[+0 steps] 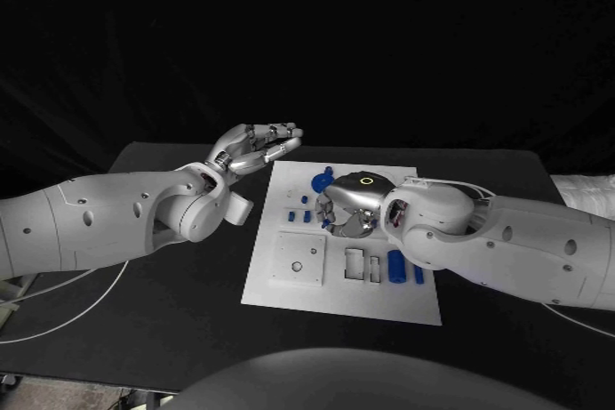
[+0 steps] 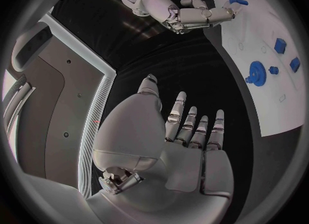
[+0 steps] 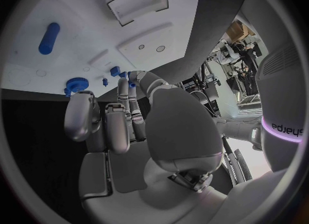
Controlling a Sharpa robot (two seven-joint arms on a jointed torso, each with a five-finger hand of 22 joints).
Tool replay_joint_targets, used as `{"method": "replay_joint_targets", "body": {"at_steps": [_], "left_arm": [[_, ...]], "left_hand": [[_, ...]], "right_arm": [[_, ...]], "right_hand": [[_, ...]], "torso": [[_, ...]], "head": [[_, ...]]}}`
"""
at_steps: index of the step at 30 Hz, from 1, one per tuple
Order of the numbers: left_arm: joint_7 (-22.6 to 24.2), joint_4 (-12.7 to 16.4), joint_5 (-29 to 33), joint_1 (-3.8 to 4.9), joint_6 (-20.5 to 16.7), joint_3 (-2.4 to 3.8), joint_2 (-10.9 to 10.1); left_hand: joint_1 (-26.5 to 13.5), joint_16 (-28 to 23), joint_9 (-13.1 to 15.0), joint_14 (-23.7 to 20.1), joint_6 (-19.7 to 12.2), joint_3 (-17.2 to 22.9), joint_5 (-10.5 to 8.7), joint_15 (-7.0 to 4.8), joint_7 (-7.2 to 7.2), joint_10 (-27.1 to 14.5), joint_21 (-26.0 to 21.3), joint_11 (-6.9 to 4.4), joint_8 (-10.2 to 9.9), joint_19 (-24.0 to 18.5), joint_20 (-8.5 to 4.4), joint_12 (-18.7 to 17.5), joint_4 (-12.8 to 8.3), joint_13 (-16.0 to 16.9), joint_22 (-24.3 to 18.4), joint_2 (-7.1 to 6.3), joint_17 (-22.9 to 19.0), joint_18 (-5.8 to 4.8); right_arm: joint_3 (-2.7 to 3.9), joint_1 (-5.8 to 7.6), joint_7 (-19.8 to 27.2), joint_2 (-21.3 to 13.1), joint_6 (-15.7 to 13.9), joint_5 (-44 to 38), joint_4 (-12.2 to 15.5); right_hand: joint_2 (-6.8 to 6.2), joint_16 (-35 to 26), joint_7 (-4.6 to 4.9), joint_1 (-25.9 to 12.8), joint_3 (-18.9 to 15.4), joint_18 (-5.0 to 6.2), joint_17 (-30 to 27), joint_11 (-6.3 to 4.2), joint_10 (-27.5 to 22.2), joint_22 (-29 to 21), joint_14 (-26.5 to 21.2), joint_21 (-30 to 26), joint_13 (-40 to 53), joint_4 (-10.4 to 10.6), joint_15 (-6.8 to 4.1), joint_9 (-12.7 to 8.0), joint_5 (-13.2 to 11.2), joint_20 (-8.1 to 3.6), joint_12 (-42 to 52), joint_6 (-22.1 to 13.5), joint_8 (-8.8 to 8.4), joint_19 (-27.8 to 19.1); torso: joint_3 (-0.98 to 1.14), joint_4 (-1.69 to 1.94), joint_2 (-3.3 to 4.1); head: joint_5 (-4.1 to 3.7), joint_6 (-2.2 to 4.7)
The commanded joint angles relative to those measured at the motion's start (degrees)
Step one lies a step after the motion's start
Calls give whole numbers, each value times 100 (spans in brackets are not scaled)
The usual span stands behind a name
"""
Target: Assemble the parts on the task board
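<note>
A black table (image 1: 167,285) carries a white task board (image 1: 301,290) at its middle; from the head camera the board is a long plate running from twelve o'clock toward six. Small blue parts lie on it: a blue gear (image 1: 322,179) near the board's twelve o'clock end, a few small blue pieces (image 1: 299,217) at about nine o'clock of the right robot hand, and a blue cylinder (image 1: 397,265) toward four o'clock of the board's middle. The left robot hand (image 1: 260,146) hangs in the air off the board's eleven o'clock corner, palm sideways, fingers apart and slightly curled, nothing in it; its wrist camera shows the fingers (image 2: 193,126) stretched out and bare. The right robot hand (image 1: 346,207) is down over the upper middle of the board, fingers bent toward the surface; from its wrist camera the fingertips (image 3: 126,80) reach among the small blue pieces beside the gear (image 3: 75,85); whether they pinch one I cannot tell, since the hand hides the contact.
</note>
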Motion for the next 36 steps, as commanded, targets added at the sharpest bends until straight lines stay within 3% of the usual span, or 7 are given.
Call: {"method": "replay_joint_targets", "body": {"at_steps": [1, 5, 7, 12, 16, 28, 36], "left_arm": [[300, 33, 120, 2, -197, 5, -12], [340, 49, 149, 2, -197, 5, -26], [363, 52, 173, 2, -142, 5, -26], [403, 69, 246, 2, 51, 5, -26], [370, 99, 274, 2, 120, 5, -40], [200, 83, 277, 2, 251, 5, -20], [184, 72, 264, 2, 271, 5, -18]], "left_hand": [[-144, -107, -29, -104, -307, 97, -132, -4, -93, -216, -47, -121, -55, -97, 0, -118, 2, -21, -171, -95, -17, 13], [-340, -311, -114, -251, -1356, 129, -420, -130, -307, -522, -116, -315, -134, -340, -2, -323, 13, -53, -832, -345, -52, 34], [-542, -449, -153, -318, -1934, 26, -710, -268, -516, -666, -201, -342, -163, -613, 8, -445, 16, -72, -1695, -588, -75, 1], [-1028, -717, -189, -408, -2574, -466, -1190, -352, -928, -912, -235, -315, -212, -762, 2, -714, 41, -109, -2146, -1241, -122, -33], [-968, -770, -181, -421, -2629, -420, -1193, -337, -913, -966, -233, -234, -201, -783, -2, -746, 39, -109, -2185, -1204, -130, -22], [-277, -768, -166, -423, -2500, -101, -525, -264, -636, -1033, -225, 78, -184, -781, 42, -653, 30, -101, -2216, -813, -126, 38], [-64, -761, -164, -420, -2474, -255, -469, -226, -582, -1052, -226, 69, -182, -779, 29, -620, 35, -102, -2240, -1021, -124, 57]], "right_arm": [[1, -43, -91, 84, 424, -260, -63], [1, -75, -120, 181, 514, -276, -141], [1, -90, -131, 226, 545, -282, -189], [2, -154, -127, 297, 544, -289, -289], [2, -220, -117, 340, 534, -298, -345], [2, -315, -98, 385, 445, -310, -323], [2, -365, -115, 421, 441, -325, -299]], "right_hand": [[-22, -39, 1, -21, 26, 71, 177, -14, 40, 884, -28, -39, -3, -13, 11, -2, -23, 32, 27, -36, -20, -15], [-22, -44, 1, -20, 29, 74, 168, -14, 43, 880, -33, -52, -4, -15, 10, -2, -25, 32, 26, -38, -23, -23], [-23, -51, 2, -20, 32, 76, 158, -14, 47, 878, -39, -58, -6, -17, 10, -2, -33, 32, 24, -41, -29, -27], [-25, -45, 5, -25, 36, 75, 168, -12, 54, 880, -35, -54, -9, -17, 11, -2, -54, 34, 21, -44, -38, -25], [-24, -40, 5, -26, 37, 74, 176, -12, 56, 881, -31, -49, -10, -17, 11, -2, -58, 34, 21, -45, -40, -22], [-24, -37, 6, -28, 40, 73, 180, -12, 61, 882, -29, -47, -11, -18, 11, -2, -69, 34, 20, -46, -45, -21], [-23, -39, 9, -23, 46, 76, 176, -13, 68, 879, -31, -59, -12, -24, 12, -2, -76, 35, 20, -48, -50, -27]], "torso": [[-2, 0, -4], [-5, -10, -6], [-6, -9, -9], [-1, -7, -7], [5, -8, -5], [1, -5, -2], [3, -7, -6]], "head": [[32, 0], [52, 0], [54, 0], [87, 0], [143, 0], [181, 0], [210, 0]]}}
